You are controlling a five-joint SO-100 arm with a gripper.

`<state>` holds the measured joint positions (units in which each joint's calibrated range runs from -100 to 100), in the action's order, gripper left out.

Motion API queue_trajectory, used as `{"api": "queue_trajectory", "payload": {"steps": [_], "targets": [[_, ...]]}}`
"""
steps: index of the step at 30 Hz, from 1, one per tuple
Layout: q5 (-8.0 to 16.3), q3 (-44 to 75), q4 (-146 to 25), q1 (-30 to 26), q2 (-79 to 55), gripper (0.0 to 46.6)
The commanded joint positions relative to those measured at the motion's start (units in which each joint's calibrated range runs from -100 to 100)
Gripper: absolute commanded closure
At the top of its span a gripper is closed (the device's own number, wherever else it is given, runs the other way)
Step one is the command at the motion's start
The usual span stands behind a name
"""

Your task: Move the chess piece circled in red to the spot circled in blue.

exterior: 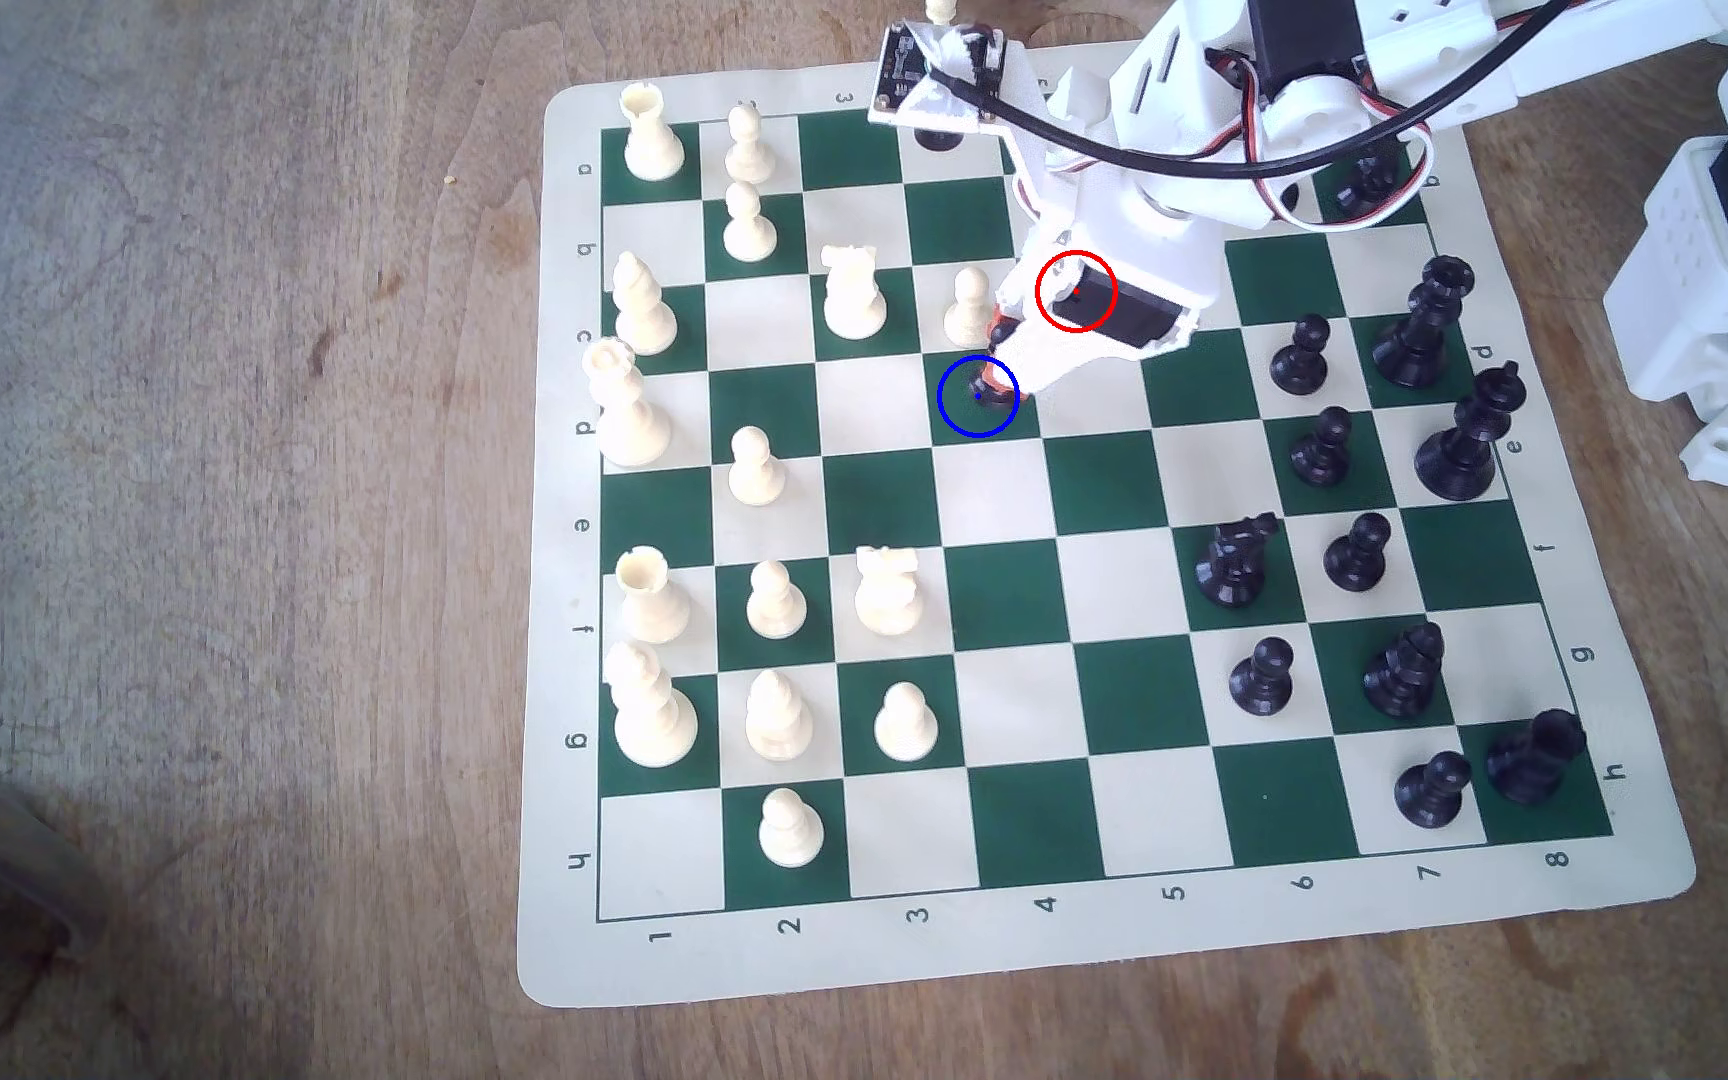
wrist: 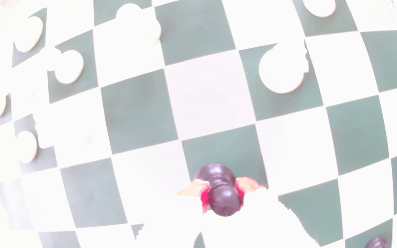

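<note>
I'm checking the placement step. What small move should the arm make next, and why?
Probably open the gripper and let go: the small black round-headed pawn it clamps sits over the blue-ringed dark green square, base apparently on the board, though contact is hard to confirm.

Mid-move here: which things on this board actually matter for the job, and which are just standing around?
In play:
- black pawn, clamped in the gripper
- blue-ringed green square, the pawn is over it
- red ring, now over the arm

Bystanders:
- cream pawn next to the blue ring
- other cream pieces
- black pieces along the exterior view's right
- wooden table
</note>
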<state>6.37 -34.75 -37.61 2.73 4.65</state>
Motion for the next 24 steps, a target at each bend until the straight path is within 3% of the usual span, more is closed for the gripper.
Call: {"api": "queue_trajectory", "payload": {"steps": [1, 10, 15, 19, 20, 24], "targets": [[0.05, 4.01, 1.08, -0.03, 0.10, 44.4], [0.05, 3.56, 3.13, 0.05, -2.27, 44.3], [0.05, 3.56, 3.70, 0.44, -2.36, 41.6], [0.29, 2.75, 4.69, 0.60, -2.19, 34.5], [0.63, 1.48, 6.16, 0.60, -1.68, 29.8], [0.88, 0.03, 6.90, 0.60, -0.24, 25.8]]}}
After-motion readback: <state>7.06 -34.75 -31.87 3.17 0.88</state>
